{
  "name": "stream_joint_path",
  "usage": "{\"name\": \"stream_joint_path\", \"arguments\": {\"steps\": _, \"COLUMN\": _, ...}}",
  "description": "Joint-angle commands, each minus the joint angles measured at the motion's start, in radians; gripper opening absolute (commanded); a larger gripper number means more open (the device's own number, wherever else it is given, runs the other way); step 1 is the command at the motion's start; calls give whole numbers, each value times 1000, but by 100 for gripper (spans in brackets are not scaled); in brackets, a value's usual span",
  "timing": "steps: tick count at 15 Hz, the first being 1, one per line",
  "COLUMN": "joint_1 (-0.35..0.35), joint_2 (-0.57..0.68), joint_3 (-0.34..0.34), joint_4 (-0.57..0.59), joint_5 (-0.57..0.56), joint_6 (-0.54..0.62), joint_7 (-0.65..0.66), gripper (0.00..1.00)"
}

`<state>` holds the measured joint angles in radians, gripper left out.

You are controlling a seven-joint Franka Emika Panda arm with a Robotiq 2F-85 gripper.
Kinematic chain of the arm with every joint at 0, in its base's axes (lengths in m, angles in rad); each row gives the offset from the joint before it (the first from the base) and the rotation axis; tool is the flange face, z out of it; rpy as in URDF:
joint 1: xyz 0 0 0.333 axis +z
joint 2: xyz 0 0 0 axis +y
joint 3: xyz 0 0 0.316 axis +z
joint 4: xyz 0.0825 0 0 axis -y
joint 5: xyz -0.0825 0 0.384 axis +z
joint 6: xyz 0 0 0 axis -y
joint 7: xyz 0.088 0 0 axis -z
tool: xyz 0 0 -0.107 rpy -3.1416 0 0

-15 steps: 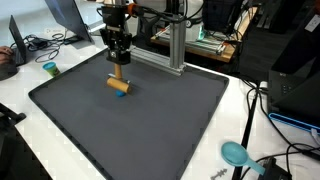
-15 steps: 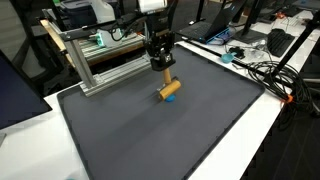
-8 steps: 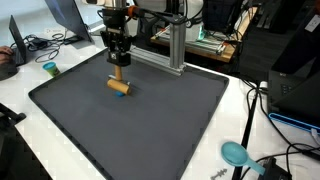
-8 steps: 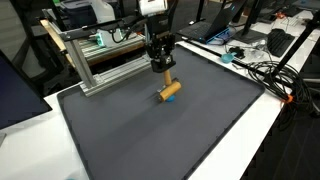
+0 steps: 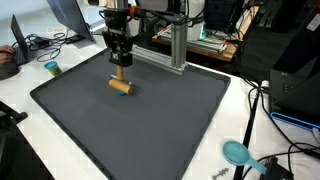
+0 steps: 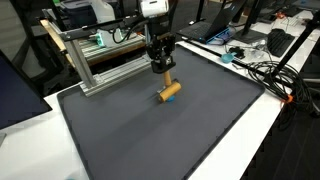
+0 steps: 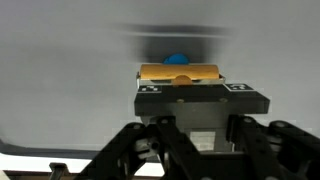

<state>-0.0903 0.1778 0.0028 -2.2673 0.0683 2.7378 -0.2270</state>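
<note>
A tan wooden piece [image 5: 120, 87] [image 6: 170, 92] with a separate blue lump under it lies low over the dark grey mat [image 5: 170, 120] [image 6: 190, 130], towards its far side. Its upright wooden stem rises into my gripper [image 5: 119, 62] [image 6: 162, 65], which points straight down and is shut on that stem. In the wrist view the tan piece [image 7: 180, 72] shows just beyond the gripper [image 7: 196, 90], with the blue lump [image 7: 177, 59] behind it. I cannot tell whether the piece rests on the mat or hangs just above it.
An aluminium frame [image 5: 175, 45] [image 6: 100, 65] stands along the mat's far edge, close behind the gripper. A small teal cup [image 5: 50, 69] and a laptop [image 5: 70, 15] sit on the white table. A teal round object [image 5: 236, 153] and cables [image 6: 260, 70] lie off the mat.
</note>
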Motion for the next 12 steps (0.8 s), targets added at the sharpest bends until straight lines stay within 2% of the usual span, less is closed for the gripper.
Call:
{"name": "stream_joint_path", "arguments": {"steps": 1, "joint_1": 18, "joint_2": 34, "joint_3": -23, "joint_4": 25, "joint_5": -65, "joint_6": -67, "joint_7": 46, "gripper": 22}}
{"name": "stream_joint_path", "arguments": {"steps": 7, "joint_1": 24, "joint_2": 92, "joint_3": -12, "joint_4": 71, "joint_5": -70, "joint_6": -73, "joint_7": 57, "gripper": 22}}
{"name": "stream_joint_path", "arguments": {"steps": 12, "joint_1": 34, "joint_2": 128, "joint_3": -21, "joint_4": 116, "joint_5": -104, "joint_6": -123, "joint_7": 86, "gripper": 22}}
